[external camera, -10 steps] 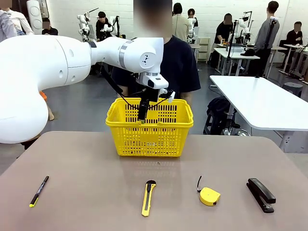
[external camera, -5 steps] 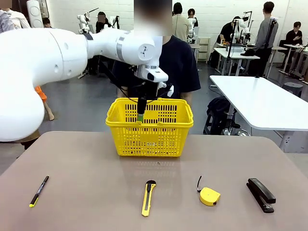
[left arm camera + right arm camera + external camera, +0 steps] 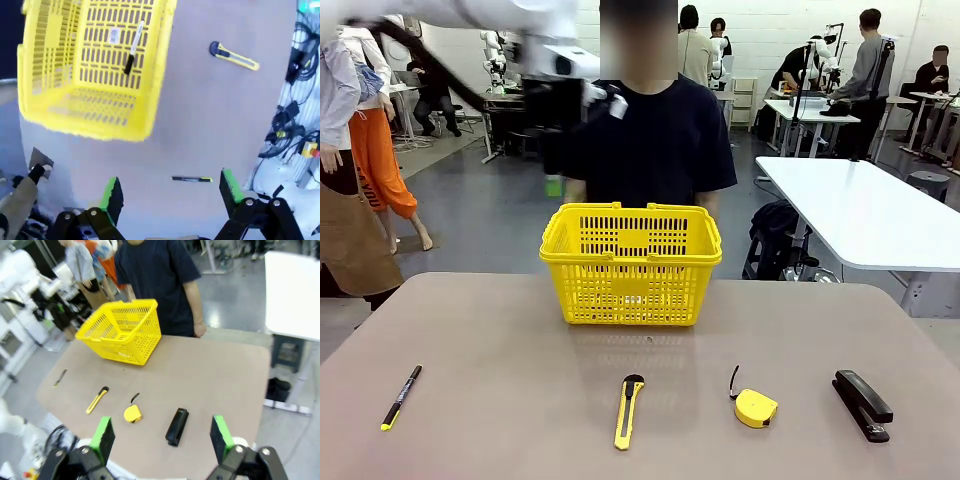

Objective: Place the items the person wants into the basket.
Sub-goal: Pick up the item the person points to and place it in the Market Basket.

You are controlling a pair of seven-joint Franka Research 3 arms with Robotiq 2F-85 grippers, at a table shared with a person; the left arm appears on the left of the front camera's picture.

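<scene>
Brown tabletop (image 3: 470, 330), busy lab behind. Up left, the left gripper (image 3: 170, 186) hangs spread wide beside the bright yellow slotted plastic basket (image 3: 630, 290), black white-banded marker (image 3: 134, 42) inside. The yellow-and-black utility knife (image 3: 629, 410) lies near-to-far front-centre. The small yellow tape measure (image 3: 756, 408) looks closer to the wide-open right gripper (image 3: 161, 426).

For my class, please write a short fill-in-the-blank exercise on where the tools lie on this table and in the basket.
1. The black marker lies inside the ____.
2. On the table, the tape measure lies between the utility knife and the ____.
3. The jaws of the left gripper stand ____.
Missing words: basket; stapler; open.
</scene>
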